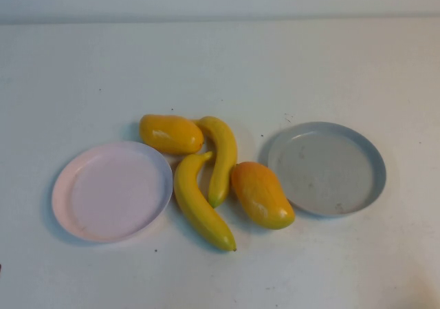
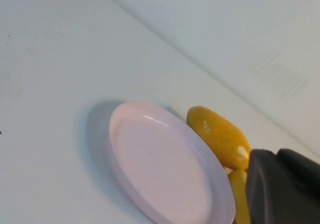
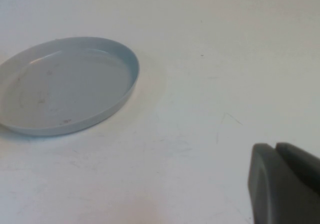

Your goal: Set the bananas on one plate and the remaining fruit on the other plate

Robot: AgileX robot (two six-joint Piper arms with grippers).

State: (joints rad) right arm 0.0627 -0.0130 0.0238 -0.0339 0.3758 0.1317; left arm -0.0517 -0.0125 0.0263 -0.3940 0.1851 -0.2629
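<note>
Over on the left side of the white bench (image 1: pixel 82 61) sits the round shallow pale pink plate (image 1: pixel 112 191), nothing on it. The left gripper (image 2: pixel 280 184) shows only in its own wrist view, a dark shape with its jaws pressed together and gripping nothing; it hangs off the bench, with the pink plate's rim and the nearest fruit just beyond its tip.

Moving to the middle of the bench, all four fruits lie bunched between the plates. First, a plump oval orange-yellow mango-like fruit (image 1: pixel 170 133), just past the pink plate's far rim. Touching it, a long curved glossy yellow banana (image 1: pixel 221 159) running from far to near. In front, the second long curved yellow banana (image 1: pixel 199 206) lies beside the pink plate's right rim, its stem end reaching up toward the first mango and its tip pointing toward the near edge. Right of the bananas, the second plump orange-yellow mango (image 1: pixel 261 194) rests close to the next plate's left rim.

That is the round shallow grey plate with the pale blue-grey raised rim (image 1: pixel 326 168), bare but for faint specks. The right gripper (image 3: pixel 287 184), seen in its wrist view, has its jaws closed and empty, well apart from the grey plate.
</note>
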